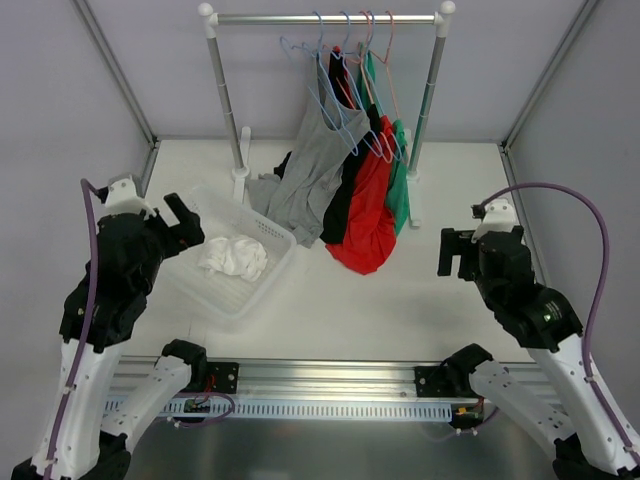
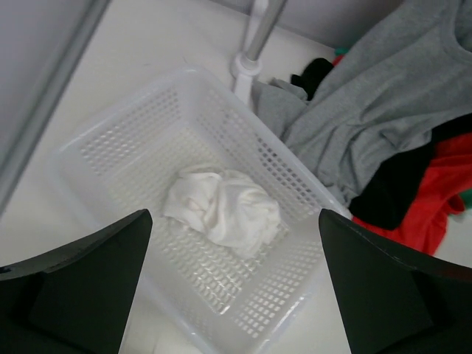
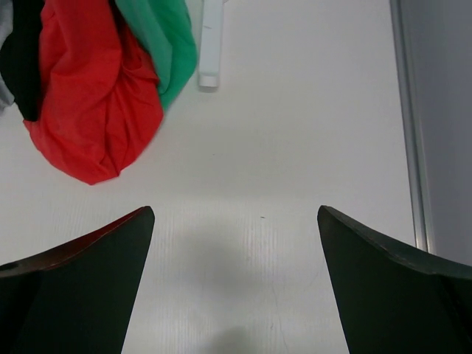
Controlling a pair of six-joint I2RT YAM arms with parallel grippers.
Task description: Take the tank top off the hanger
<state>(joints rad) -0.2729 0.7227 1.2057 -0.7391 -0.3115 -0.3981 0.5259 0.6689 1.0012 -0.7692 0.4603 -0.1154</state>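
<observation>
Left gripper: fingers spread, empty, above the basket near the bench's left edge. We find the tank top bunched inside it, off the hanger at the far edge. Right gripper: likewise spread, near the right edge. Hazard: we judge a low left-arm move could snag the basket rim.

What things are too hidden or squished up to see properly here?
Left wrist view: the tank top is bunched in the basket, its straps lost in its own folds.
Top view: the black garment is mostly covered by the grey tank top and red garment.
Right wrist view: the green garment is cut off by the top edge.
</observation>
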